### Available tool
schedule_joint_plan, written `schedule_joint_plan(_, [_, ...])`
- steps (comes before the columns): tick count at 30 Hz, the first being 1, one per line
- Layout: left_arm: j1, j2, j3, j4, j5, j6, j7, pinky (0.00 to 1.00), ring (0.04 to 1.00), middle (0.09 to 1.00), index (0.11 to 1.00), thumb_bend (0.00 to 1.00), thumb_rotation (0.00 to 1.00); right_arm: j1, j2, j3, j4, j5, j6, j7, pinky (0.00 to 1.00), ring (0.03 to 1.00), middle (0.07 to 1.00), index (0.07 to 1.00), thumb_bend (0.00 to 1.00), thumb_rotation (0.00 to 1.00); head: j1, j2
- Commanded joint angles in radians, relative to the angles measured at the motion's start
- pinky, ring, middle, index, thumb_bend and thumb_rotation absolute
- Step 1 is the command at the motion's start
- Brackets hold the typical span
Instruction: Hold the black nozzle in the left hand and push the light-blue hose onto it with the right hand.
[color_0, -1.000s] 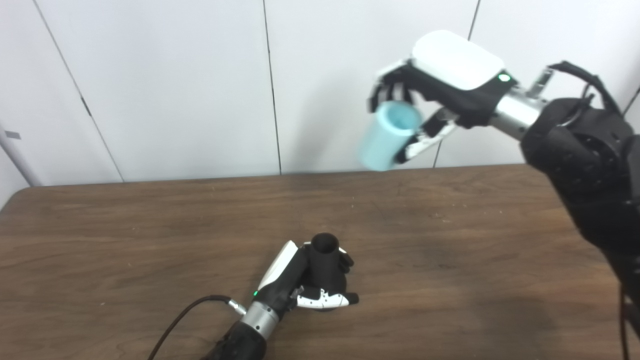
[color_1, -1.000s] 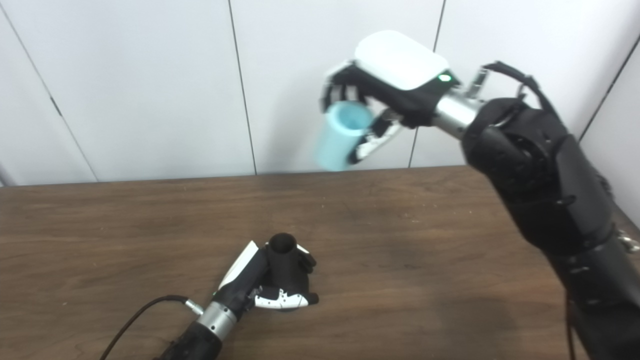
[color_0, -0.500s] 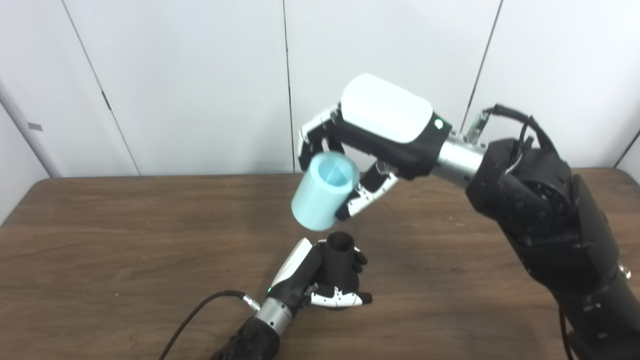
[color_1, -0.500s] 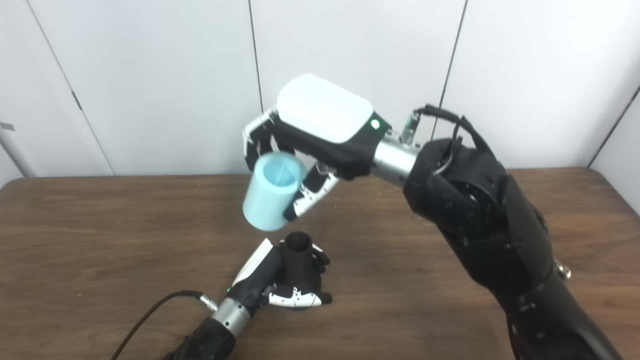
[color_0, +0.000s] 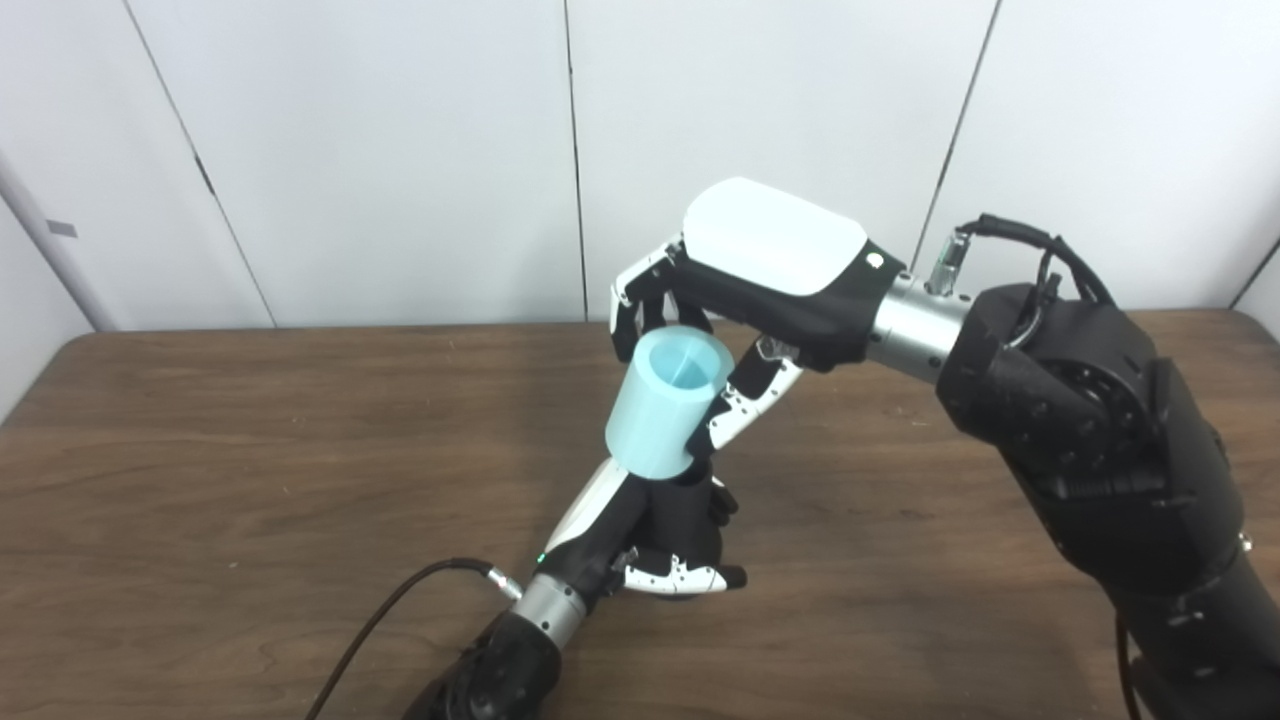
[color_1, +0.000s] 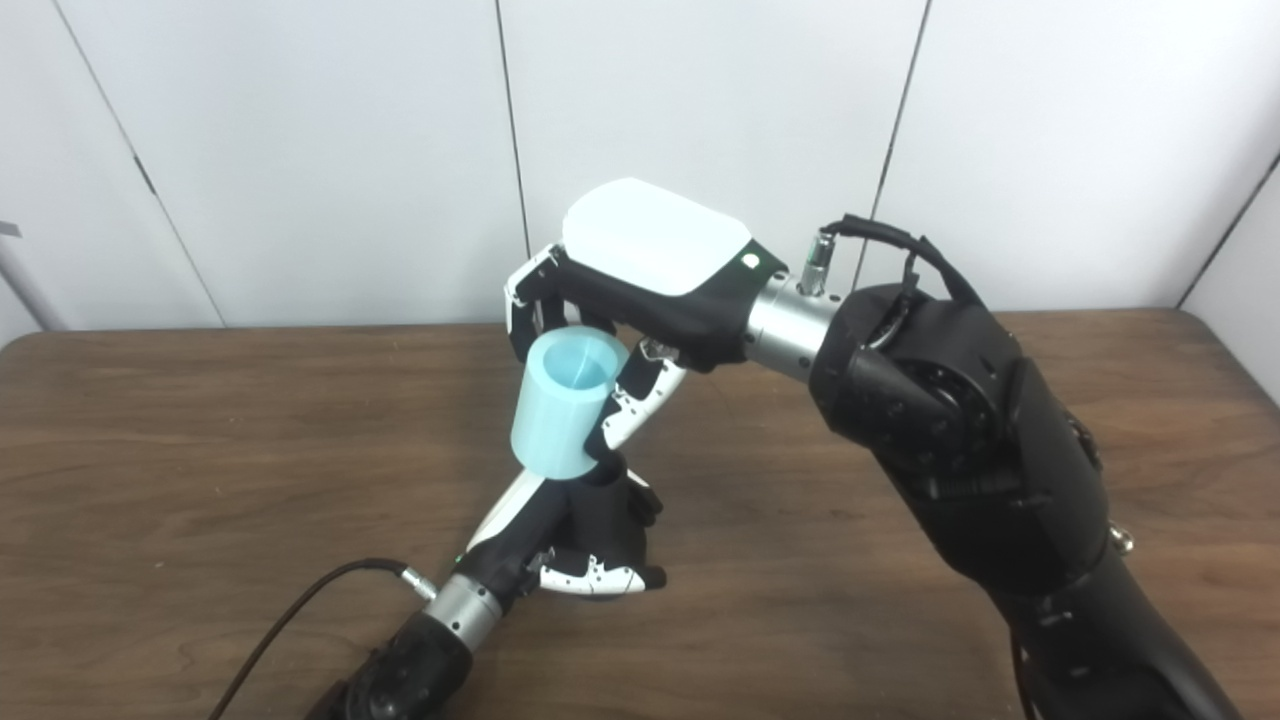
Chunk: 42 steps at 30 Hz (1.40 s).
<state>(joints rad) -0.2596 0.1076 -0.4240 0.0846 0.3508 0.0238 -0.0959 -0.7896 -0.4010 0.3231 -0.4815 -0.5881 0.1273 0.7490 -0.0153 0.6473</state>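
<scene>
The light-blue hose (color_0: 665, 403), a short wide tube with its open end up, is held by my right hand (color_0: 745, 290), which is shut on it from above and behind. Directly below, the black nozzle (color_0: 678, 512) stands upright in my left hand (color_0: 640, 545), which is shut on it near the table's front middle. The hose's lower end sits over the top of the nozzle and hides the nozzle's mouth. In the right eye view the hose (color_1: 567, 405) likewise caps the nozzle (color_1: 592, 515).
The brown wooden table (color_0: 200, 450) fills the lower picture, with a white panelled wall behind it. A black cable (color_0: 390, 615) runs from my left wrist to the front edge. My bulky right forearm (color_0: 1110, 450) crosses the right side.
My right hand has come down and to the left with the hose, so that its lower end now covers the nozzle's top. My left hand has kept the nozzle at the same height.
</scene>
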Motion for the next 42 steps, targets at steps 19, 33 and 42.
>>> schedule_joint_plan(19, [0.035, 0.004, -0.031, 0.024, 0.018, 0.100, -0.087, 0.86, 0.575, 0.533, 0.457, 0.52, 0.00, -0.022, 0.025, 0.003, 0.012, -0.046, -0.017, -0.014, 0.12, 0.429, 0.419, 0.505, 0.52, 0.00, 0.005, 0.012])
schedule_joint_plan(33, [0.038, 0.000, -0.031, 0.038, 0.020, 0.086, -0.076, 0.86, 0.605, 0.545, 0.448, 0.51, 0.00, -0.027, -0.013, 0.060, 0.030, -0.114, -0.028, 0.097, 0.26, 0.362, 0.483, 0.537, 0.51, 0.00, 0.007, -0.008])
schedule_joint_plan(42, [0.041, -0.002, -0.032, 0.039, 0.016, 0.070, -0.077, 0.86, 0.612, 0.551, 0.444, 0.51, 0.00, -0.039, -0.016, 0.065, 0.045, -0.137, -0.052, 0.093, 0.26, 0.361, 0.482, 0.538, 0.51, 0.00, 0.008, -0.007])
